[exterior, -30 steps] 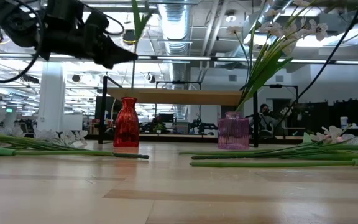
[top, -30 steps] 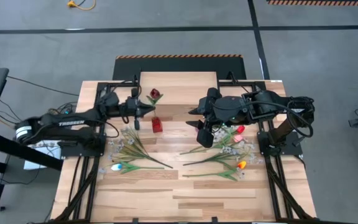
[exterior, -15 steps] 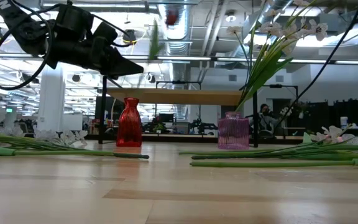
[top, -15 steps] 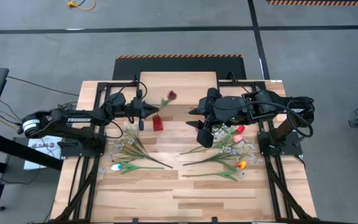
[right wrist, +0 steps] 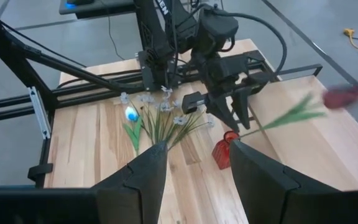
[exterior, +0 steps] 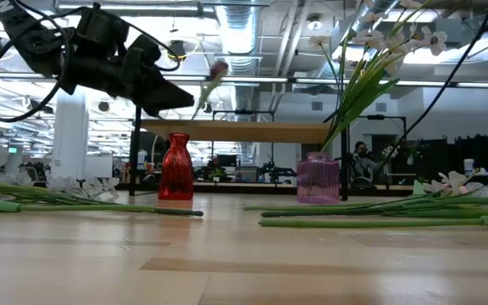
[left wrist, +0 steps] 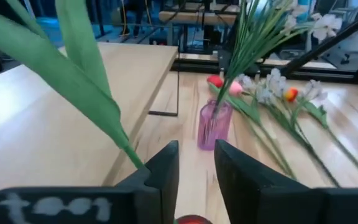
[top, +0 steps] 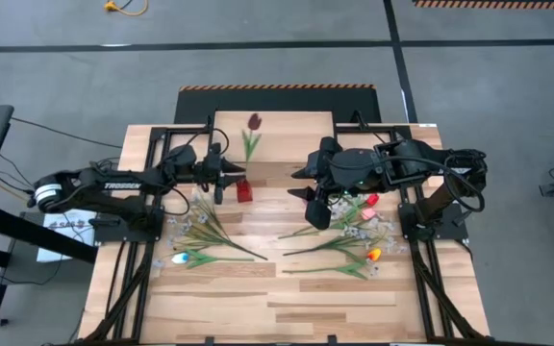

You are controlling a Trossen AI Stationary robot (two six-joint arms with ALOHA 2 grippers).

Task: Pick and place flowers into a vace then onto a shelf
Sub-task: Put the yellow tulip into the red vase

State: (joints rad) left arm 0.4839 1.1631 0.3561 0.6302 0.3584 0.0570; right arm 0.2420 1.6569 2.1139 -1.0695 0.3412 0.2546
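My left gripper [top: 231,176] hovers just above the red vase [top: 244,190], letting go of a dark red tulip [top: 254,121] whose head leans out over the light-wood shelf [top: 277,130]. In the low view the tulip head [exterior: 219,68] is high above the red vase [exterior: 174,167]. The purple vase [exterior: 318,178] stands on its base and holds a spray of white blossoms [exterior: 371,59]. My right gripper [top: 314,207] is open and waits over the table's right half, above that vase, touching nothing. My left gripper is letting the tulip go at the lower part of its green stem [right wrist: 248,130], near the ends of its two fingers, which come in nearly level and point toward the table's right. The flower stands with its stem in the red vase and tilts toward the far edge. In the left wrist view one finger [left wrist: 160,171] hides part of the lower stem.
Loose flowers lie in a heap on the table's left part [top: 200,235] and another on its right part [top: 349,240]. The shelf stands at the far edge on thin dark legs. Bare boards fill the near half of the table [top: 277,308].
My left gripper moved a little toward the table's right and down, closer to the red vase. The tulip it is letting go of swung from nearly upright to a tilt, and its head went toward the far edge, over the shelf.
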